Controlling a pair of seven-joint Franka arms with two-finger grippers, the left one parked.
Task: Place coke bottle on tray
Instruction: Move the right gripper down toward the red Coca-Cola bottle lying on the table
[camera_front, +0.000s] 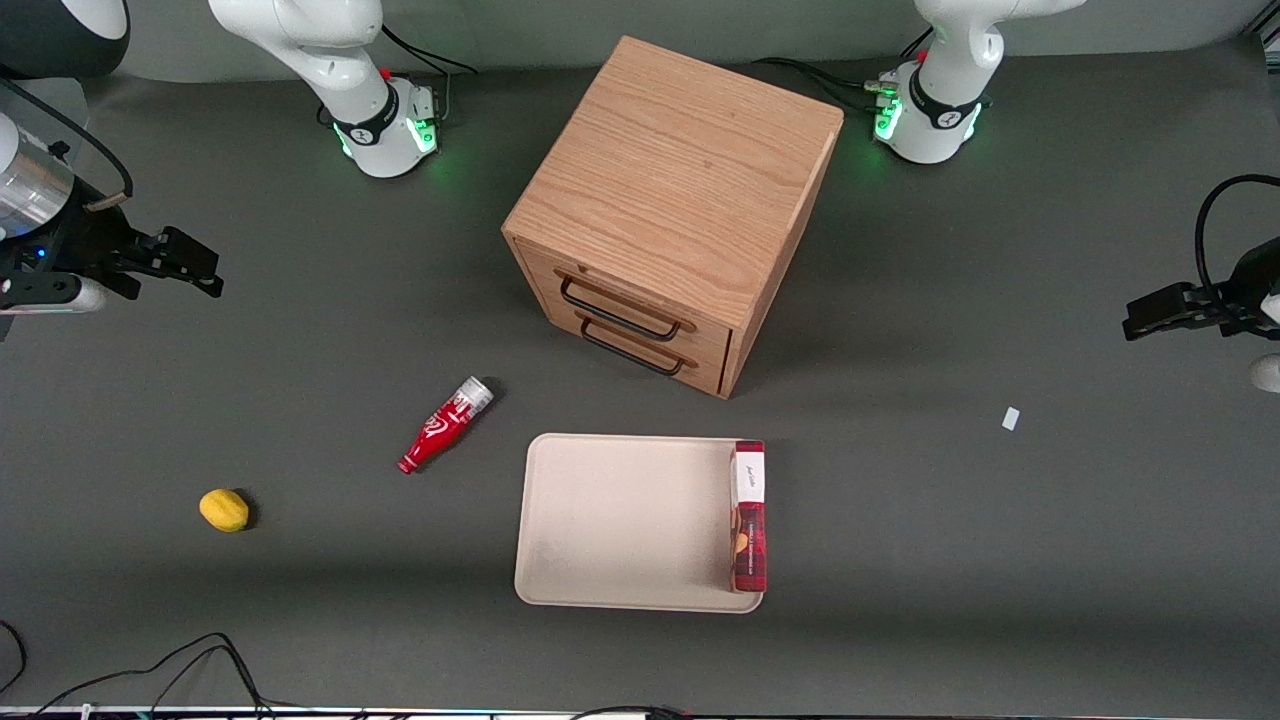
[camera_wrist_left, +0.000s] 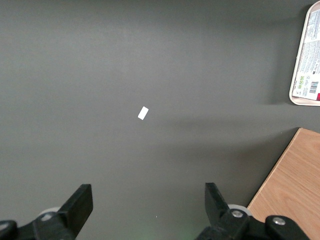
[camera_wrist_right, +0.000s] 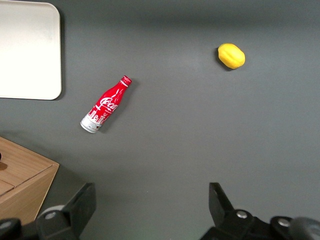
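Note:
The coke bottle (camera_front: 445, 425) lies on its side on the dark table beside the tray, toward the working arm's end; it is red with white script, a silvery end and a red cap. It also shows in the right wrist view (camera_wrist_right: 105, 105). The beige tray (camera_front: 620, 520) lies flat nearer the front camera than the wooden cabinet; its corner shows in the right wrist view (camera_wrist_right: 27, 52). My gripper (camera_front: 190, 265) hangs high above the table at the working arm's end, well apart from the bottle. Its fingers (camera_wrist_right: 82, 202) stand wide open with nothing between them.
A wooden drawer cabinet (camera_front: 675, 205) stands at the table's middle, its two handled drawers facing the tray. A flat red-and-white box (camera_front: 749, 515) lies on the tray's edge toward the parked arm. A yellow lemon (camera_front: 224, 510) lies near the working arm's end. A small white scrap (camera_front: 1011, 418) lies toward the parked arm.

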